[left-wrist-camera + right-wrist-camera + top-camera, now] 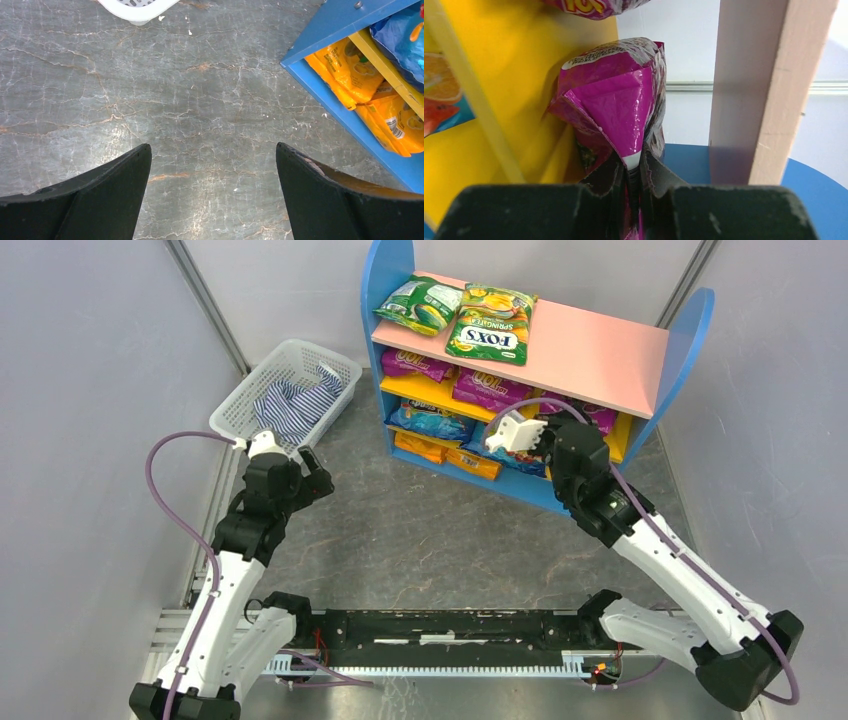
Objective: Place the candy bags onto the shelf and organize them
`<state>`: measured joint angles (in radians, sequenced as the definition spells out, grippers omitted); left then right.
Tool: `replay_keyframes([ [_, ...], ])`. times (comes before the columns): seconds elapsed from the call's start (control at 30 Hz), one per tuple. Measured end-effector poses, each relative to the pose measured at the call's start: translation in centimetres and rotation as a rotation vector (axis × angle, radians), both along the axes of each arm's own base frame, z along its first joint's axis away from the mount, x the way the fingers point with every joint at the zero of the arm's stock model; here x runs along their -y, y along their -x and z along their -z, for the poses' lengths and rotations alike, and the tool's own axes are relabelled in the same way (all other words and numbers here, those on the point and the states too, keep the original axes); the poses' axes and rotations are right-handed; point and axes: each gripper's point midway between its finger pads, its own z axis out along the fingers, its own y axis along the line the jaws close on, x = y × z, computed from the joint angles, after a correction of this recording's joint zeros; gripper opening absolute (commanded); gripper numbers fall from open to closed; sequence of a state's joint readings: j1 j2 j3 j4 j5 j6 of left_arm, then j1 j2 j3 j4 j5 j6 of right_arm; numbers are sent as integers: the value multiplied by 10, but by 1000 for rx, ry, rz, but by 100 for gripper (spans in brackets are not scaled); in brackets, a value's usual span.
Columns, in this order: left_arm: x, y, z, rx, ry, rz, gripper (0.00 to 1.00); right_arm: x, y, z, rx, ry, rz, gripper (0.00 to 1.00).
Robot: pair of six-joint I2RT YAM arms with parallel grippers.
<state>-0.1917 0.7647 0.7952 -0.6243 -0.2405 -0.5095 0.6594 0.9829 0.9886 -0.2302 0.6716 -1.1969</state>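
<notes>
- Your shelf (600, 350) already holds the other bags (490, 325) (none loose beside it).
- Right pincer (634, 175) clamps a purple bag (616, 105) inside the shelf, not yet released.
- Left pincer (214, 165) gapes empty.

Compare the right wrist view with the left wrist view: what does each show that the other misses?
Only the right wrist view: the right gripper shut on a purple candy bag, with the pink top board edge beside it. Only the left wrist view: the left gripper open over the bare table, a corner of the white basket, and orange candy bags on the blue base. Both: the yellow middle board of the shelf.
</notes>
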Motion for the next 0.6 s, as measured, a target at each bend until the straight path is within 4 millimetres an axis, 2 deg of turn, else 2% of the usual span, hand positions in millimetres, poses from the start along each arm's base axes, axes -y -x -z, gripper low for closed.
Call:
replay_keyframes([
  [0.13,3,0,-3,12,11,14,100,3,-16,2,1,-14,-24,1],
  [0.3,6,2,-7,29,25,33,100,-2,-29,5,-5,-15,-79,17],
  [0.43,8,1,-10,40,30,38,100,-6,-33,7,-4,-44,-101,60],
  [0.5,8,1,-10,41,32,41,100,-9,-32,13,-30,-90,-111,74],
  [0.6,12,1,-10,43,44,60,100,-12,-24,19,-60,-192,-116,87],
])
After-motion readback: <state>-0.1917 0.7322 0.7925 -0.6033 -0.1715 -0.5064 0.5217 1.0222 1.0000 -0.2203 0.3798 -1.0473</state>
